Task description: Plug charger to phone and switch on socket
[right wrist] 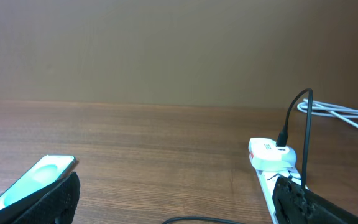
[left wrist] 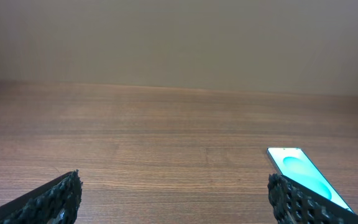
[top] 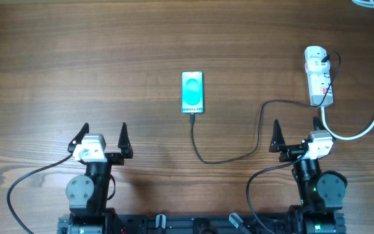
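Both claws stand wide open and hold nothing, well above the wooden worktop (top: 76, 65) at its near edge. Left claw (top: 104, 133) points out across bare wood; from its wrist camera the ribbed black fingers (left wrist: 55, 199) frame the lower corners, with the phone (left wrist: 303, 171) just beyond the right-hand finger. Right claw (top: 296, 130) sits well apart from its partner, and in its own wrist view the same phone shows past the left finger while the socket (right wrist: 272, 155) rises beside the right one.

Seen from overhead, the phone (top: 192, 93) lies flat near the middle of the worktop, cyan-green screen up, its white band of text toward the robot. The charger (top: 193, 130) meets that end, drops toward the arms, curves right, climbs and runs to the socket (top: 318, 78), a white strip with red markings lying ahead of the right claw. Whether the tip is seated in the phone cannot be told, nor can the switch's position. A white plug (right wrist: 283, 137) stands in the strip. A thicker white cable (top: 369, 130) loops from the strip's near end, passes close by the right claw and runs off along the right edge.
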